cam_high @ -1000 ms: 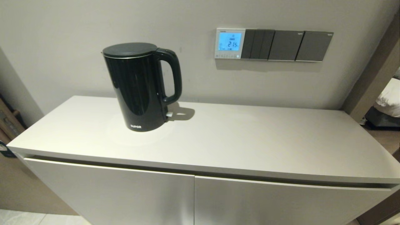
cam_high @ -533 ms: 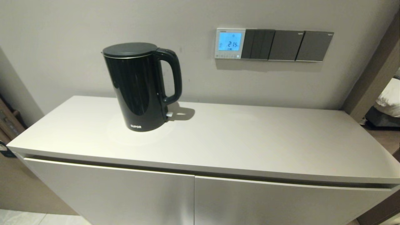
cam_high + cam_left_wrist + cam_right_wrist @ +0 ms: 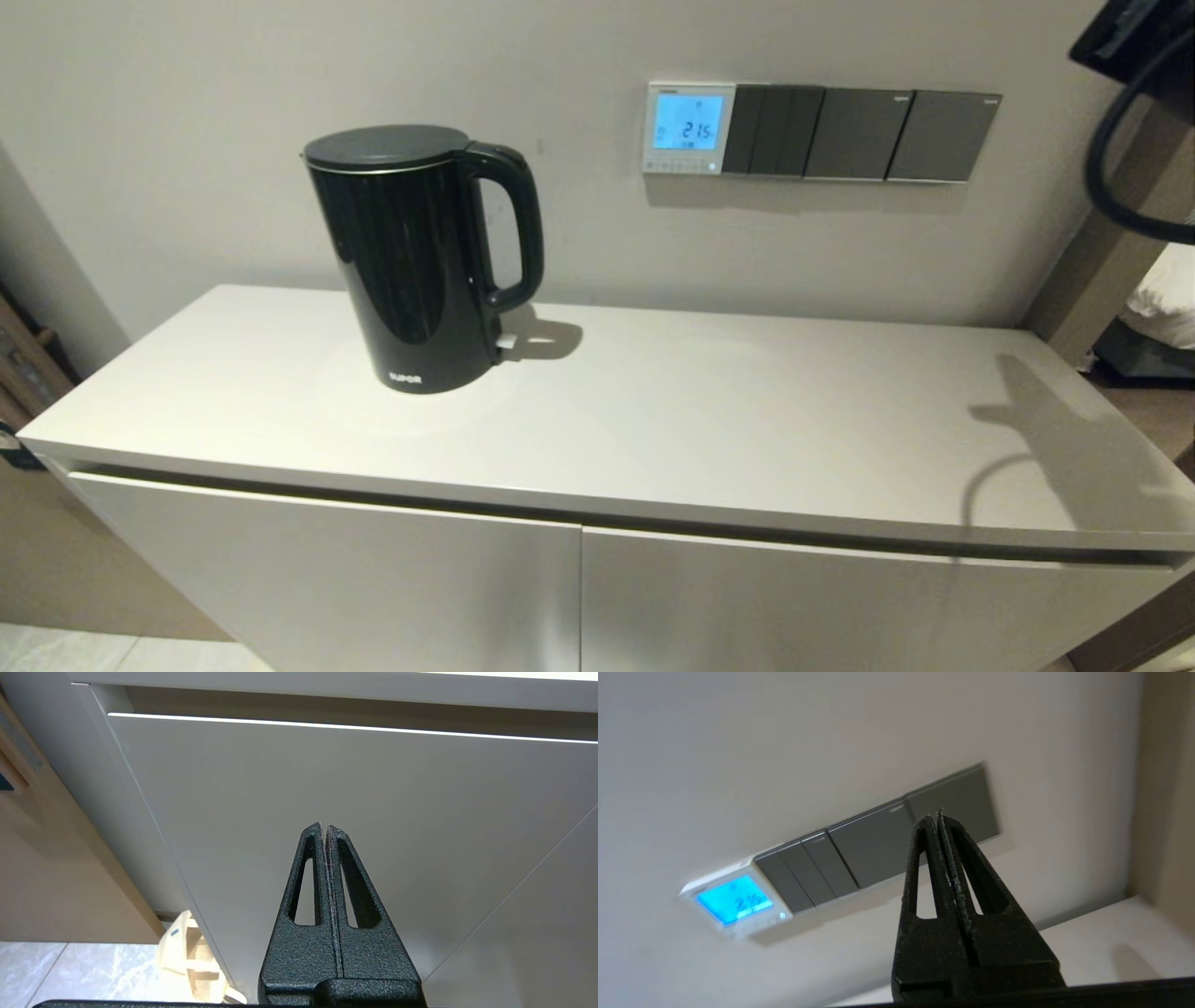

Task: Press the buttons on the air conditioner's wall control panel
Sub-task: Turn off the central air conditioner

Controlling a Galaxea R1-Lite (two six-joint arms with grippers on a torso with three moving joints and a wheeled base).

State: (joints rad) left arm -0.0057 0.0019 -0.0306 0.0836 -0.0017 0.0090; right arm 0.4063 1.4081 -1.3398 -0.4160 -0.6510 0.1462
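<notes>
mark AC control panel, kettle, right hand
AC control panel [image 3: 689,129], head view, on its lit blue screen.
kettle [image 3: 401,271], head view, on its black body.
right hand [image 3: 934,815], right wrist view, between its closed tips.

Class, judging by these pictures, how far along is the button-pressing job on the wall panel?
Done: the panel screen is lit, but no press is visible. In hand: the right gripper, shut, is raised before the grey switches, off the wall. Left: reach the buttons and press. The left gripper is parked by the cabinet door.
</notes>
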